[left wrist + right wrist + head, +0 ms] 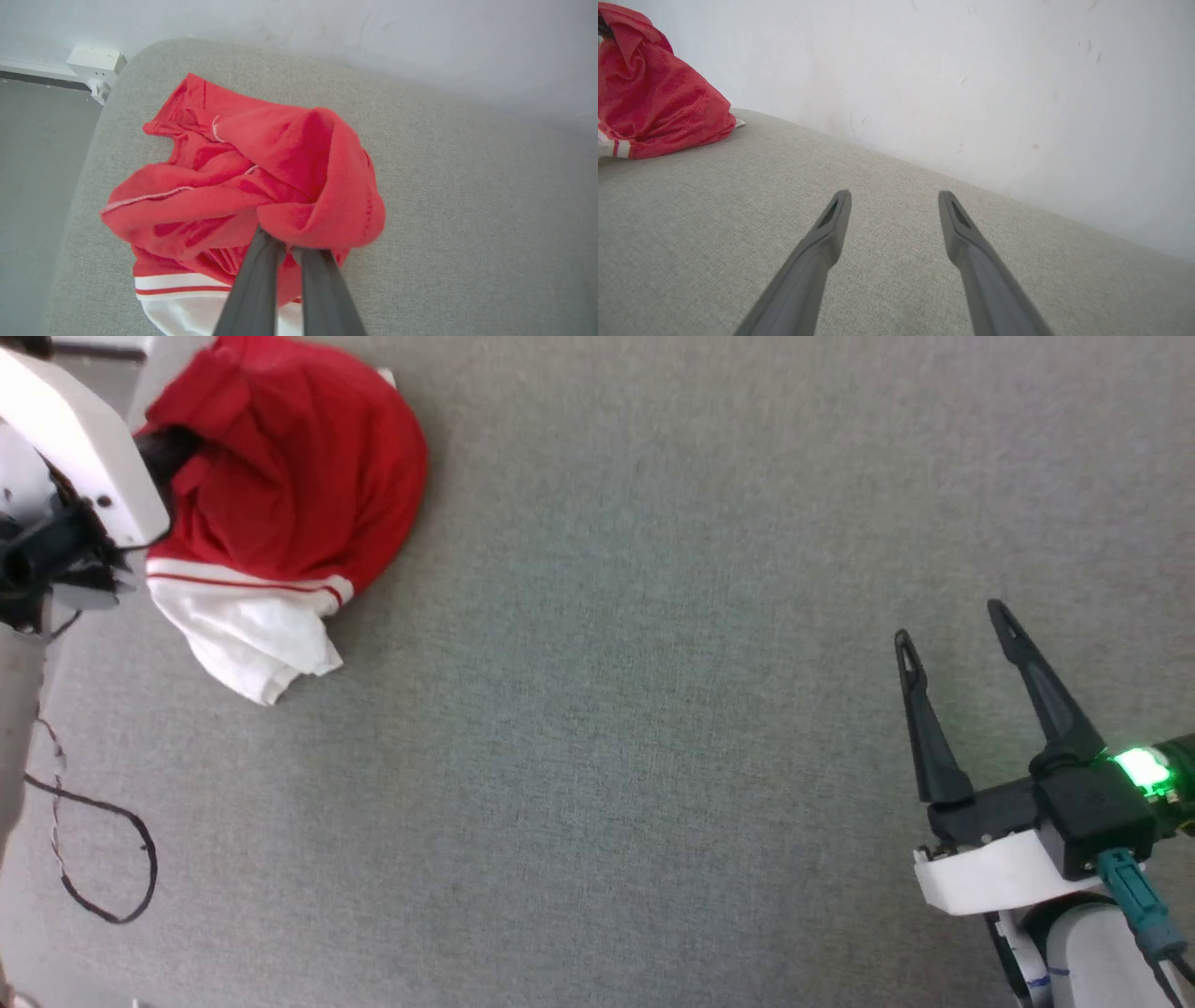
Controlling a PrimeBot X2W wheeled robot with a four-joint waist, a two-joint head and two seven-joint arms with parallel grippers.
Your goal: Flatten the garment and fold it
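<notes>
The garment [289, 158] is pinched, bunched, in the left tool [286, 248]; lift high so the wide-spread right tool [950, 623] can grab a hem

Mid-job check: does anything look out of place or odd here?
The garment is a crumpled heap near a corner of the grey surface, white sleeve sticking out, the left gripper shut on a red fold. A loose dark cable loops at the head view's lower left.
</notes>
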